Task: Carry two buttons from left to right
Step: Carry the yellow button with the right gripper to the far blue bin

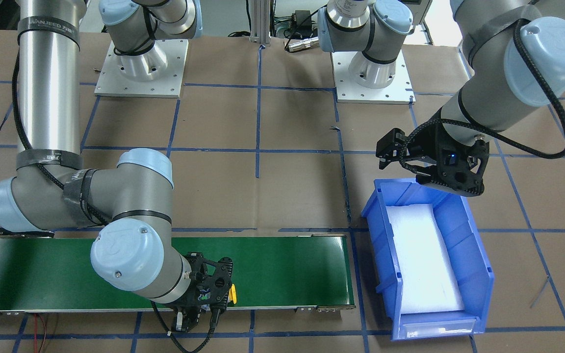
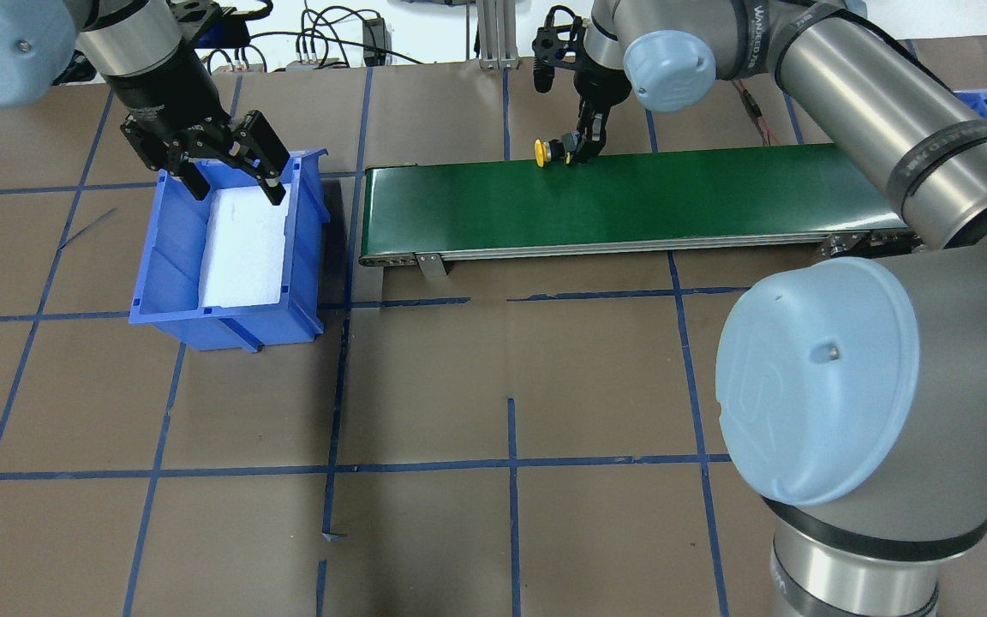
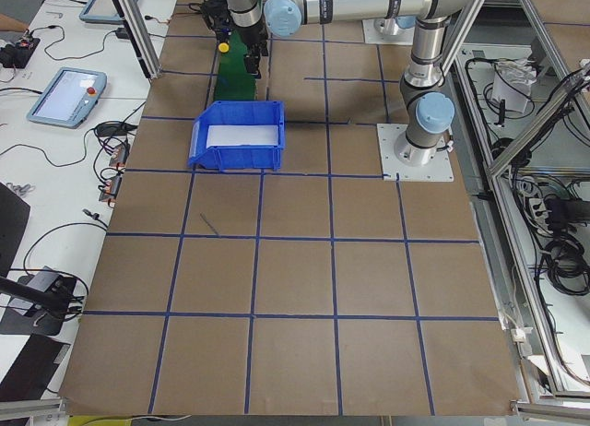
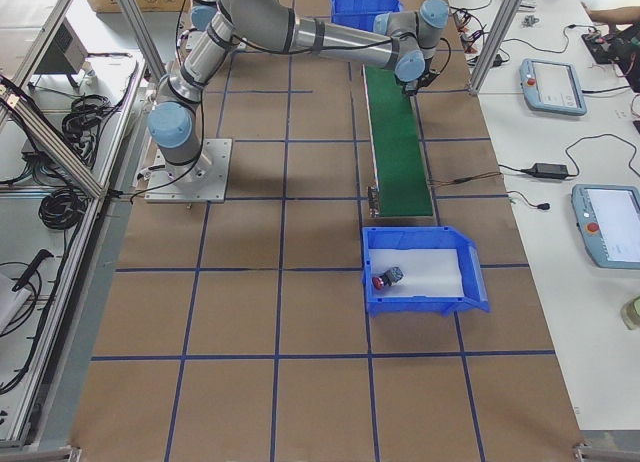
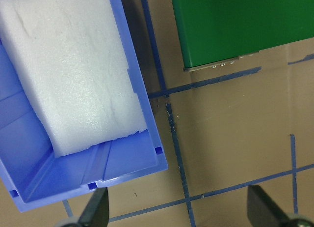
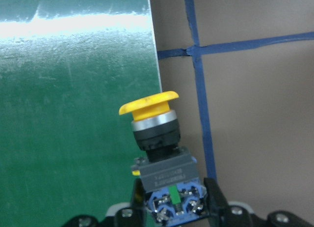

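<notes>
While the right gripper stands narrowed onto the black-and-silver contact block of the yellow mushroom-capped push-button switch, its jaws pinch the block's two flat sides and the cap juts out free ahead of them. The switch hangs at the far edge of the long green conveyor belt, partly over the brown paper-covered table with its blue tape grid.

The left gripper is spread wide and holds nothing. It hovers over the back wall of the blue plastic bin on the robot's left, where only a white foam pad shows.

The switch looks rigid, light and compact, made of hard plastic and metal, so it should take a firm squeeze. Its round glossy cap would likely roll or slip between the pads. The squared body is the better hold, and that is where it is gripped now.

By count there are two buttons. The yellow one is in the right gripper. The red-capped button appears to lie inside the second blue bin at the robot's right end, though it is small in the right side view. There are two blue bins and one belt.
</notes>
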You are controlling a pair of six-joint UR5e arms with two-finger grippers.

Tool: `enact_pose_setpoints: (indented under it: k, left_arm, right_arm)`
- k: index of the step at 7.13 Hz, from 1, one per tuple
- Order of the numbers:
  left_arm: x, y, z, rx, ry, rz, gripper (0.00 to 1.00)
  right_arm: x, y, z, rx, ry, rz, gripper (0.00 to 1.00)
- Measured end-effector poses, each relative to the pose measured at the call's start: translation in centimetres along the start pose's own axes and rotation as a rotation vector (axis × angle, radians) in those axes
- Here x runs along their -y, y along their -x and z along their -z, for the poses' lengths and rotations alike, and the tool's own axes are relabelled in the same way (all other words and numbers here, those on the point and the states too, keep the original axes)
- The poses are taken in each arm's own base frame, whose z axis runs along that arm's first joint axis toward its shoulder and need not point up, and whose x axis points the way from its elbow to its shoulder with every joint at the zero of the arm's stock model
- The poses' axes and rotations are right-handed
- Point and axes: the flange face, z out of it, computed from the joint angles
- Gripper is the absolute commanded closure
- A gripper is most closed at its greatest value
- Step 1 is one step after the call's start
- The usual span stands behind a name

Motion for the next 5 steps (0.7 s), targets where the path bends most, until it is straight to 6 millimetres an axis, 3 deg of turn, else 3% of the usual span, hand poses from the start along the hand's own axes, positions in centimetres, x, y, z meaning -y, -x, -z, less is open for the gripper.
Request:
enact_pose_setpoints:
  k: [1,2,5]
  left_arm:
    - [0.0,0.0,0.0,0.0,0.0,0.0,0.0]
    - [0.0,0.0,0.0,0.0,0.0,0.0,0.0]
    - [0.0,0.1,0.0,0.0,0.0,0.0,0.0]
  right_arm:
    - [-3.6,-2.0,2.3,-0.029,-0.001,-0.056,0.95]
    - [-8.5,-3.7,4.9,-0.045,0.002,-0.128,0.95]
    - [-25.5,-5.3,12.6,-0.069,0.018,-0.394,0.94]
